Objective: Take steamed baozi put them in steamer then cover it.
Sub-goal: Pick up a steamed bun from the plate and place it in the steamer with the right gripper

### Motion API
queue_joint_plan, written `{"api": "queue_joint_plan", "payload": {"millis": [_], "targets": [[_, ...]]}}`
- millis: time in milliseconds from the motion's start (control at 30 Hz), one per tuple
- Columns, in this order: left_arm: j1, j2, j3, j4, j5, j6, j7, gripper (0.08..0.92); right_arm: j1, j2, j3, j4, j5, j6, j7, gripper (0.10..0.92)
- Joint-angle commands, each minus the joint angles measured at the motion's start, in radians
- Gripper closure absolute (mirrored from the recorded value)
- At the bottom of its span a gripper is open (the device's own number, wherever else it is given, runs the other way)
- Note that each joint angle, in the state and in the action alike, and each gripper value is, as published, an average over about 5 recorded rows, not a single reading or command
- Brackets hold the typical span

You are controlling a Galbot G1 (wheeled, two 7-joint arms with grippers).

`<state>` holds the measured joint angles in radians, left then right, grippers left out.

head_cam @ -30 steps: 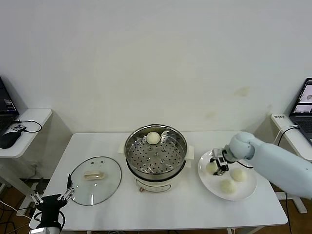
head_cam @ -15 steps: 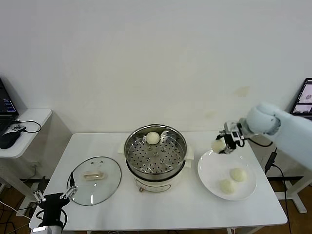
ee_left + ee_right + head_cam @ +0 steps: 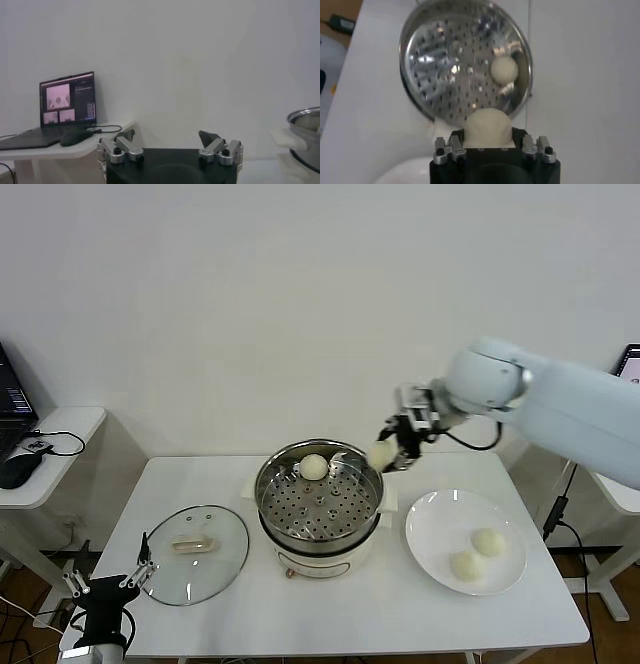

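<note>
Right gripper (image 3: 392, 450) holds one baozi (image 3: 381, 452); three others.

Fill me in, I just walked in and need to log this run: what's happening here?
The right claw is carrying a baozi over the steamer rim, shut on it. One bun already sits on the perforated tray, and two more wait on the white plate. The glass lid lies on the table to the steamer's left, so covering isn't done. The left claw is parked well above the table's front corner, open.
</note>
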<state>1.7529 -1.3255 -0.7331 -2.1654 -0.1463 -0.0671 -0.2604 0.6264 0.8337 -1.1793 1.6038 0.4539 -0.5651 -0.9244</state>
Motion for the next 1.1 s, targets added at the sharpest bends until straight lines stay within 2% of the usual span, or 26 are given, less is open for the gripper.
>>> {"api": "queue_joint_plan", "payload": {"millis": [33,267,600,1033,1100], "targets": [[0.002,0.0,-0.009,-0.007,-0.003,0.003,0.0,0.177,-0.047,0.316,-0.048,-0.138,0.129,-0.102,0.078,0.415],[0.0,-0.004,-0.008,-0.007,-0.007,0.002,0.0,0.177,-0.152,0.44,-0.023,-0.288,0.092,-0.123,0.103,0.415],[-0.007,-0.007,0.003,0.001,-0.005,0.002,0.0,0.177,-0.211,0.527,-0.006,-0.402,0.057,-0.128,0.107,0.417],[-0.009,-0.005,0.002,0.002,-0.007,0.0,-0.001,0.177,-0.246,0.566,0.004,-0.471,0.035,-0.127,0.122,0.414],[-0.01,-0.005,0.003,0.003,-0.007,0.0,0.0,0.177,-0.244,0.56,0.004,-0.463,0.032,-0.129,0.12,0.394]]}}
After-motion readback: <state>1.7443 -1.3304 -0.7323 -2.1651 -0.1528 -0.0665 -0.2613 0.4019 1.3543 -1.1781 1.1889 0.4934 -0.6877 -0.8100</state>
